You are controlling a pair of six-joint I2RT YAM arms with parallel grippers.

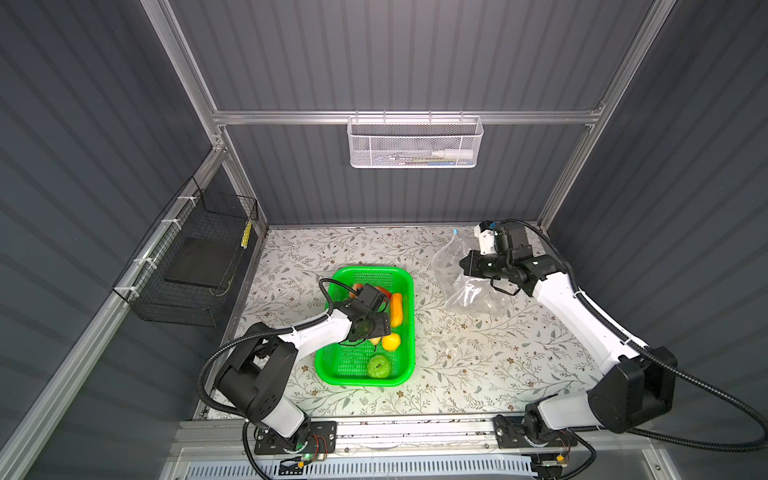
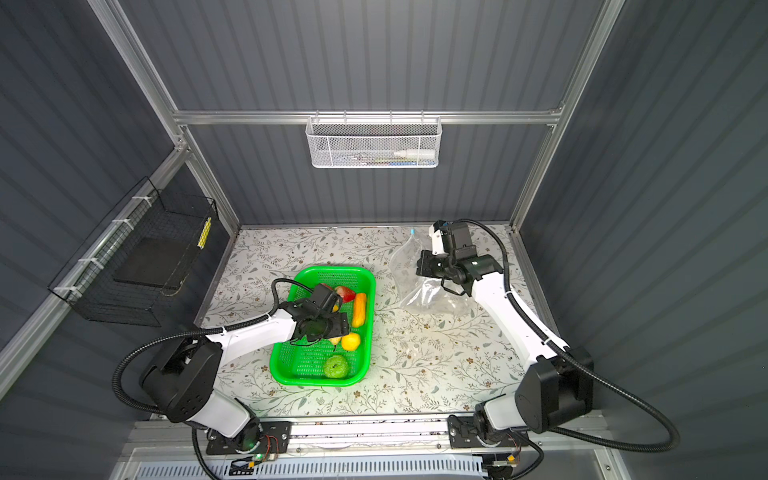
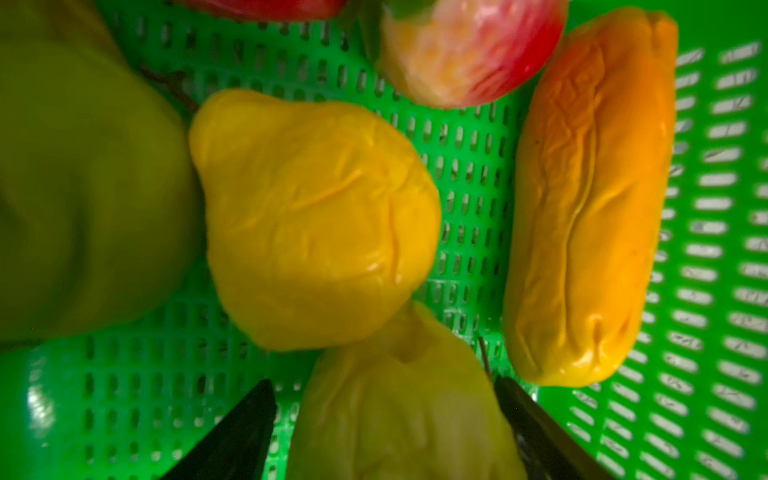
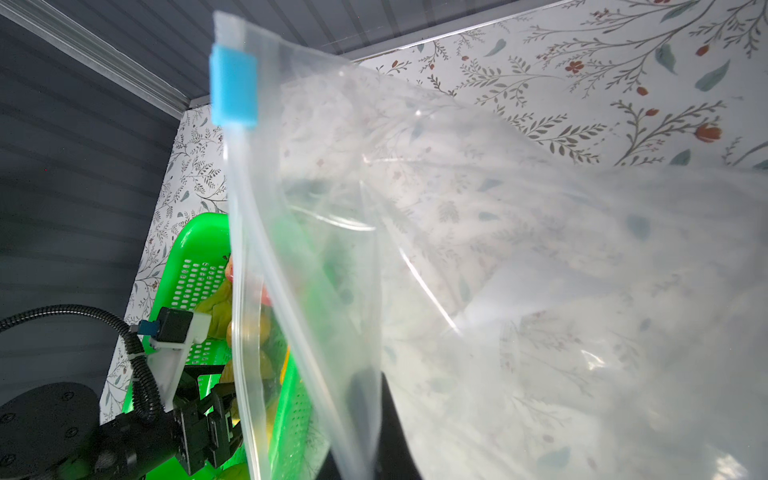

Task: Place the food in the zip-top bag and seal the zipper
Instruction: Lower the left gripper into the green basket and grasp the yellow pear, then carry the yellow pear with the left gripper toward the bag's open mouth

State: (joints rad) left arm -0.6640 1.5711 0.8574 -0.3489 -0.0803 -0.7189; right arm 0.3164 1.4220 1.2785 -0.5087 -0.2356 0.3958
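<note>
Floral tabletop [image 1: 478,374], dark-walled cell. Green basket [image 1: 412,316] holds food; bag looks empty. Left gripper [image 3: 382,384] down in basket, jaws spread astride pale yellow ridged fruit [image 3: 395,424], not yet clamped: likely next pick. Farther right, right gripper [image 1: 464,266] pinches zip-top bag [image 1: 446,257], raised, presumably presenting mouth. Zipper [image 4: 239,257] unsealed, blue slider [image 4: 232,85] at end.

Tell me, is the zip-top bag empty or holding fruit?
Empty: only the floral table shows through the zip-top bag, and the fruit seen lies in the green basket.
</note>
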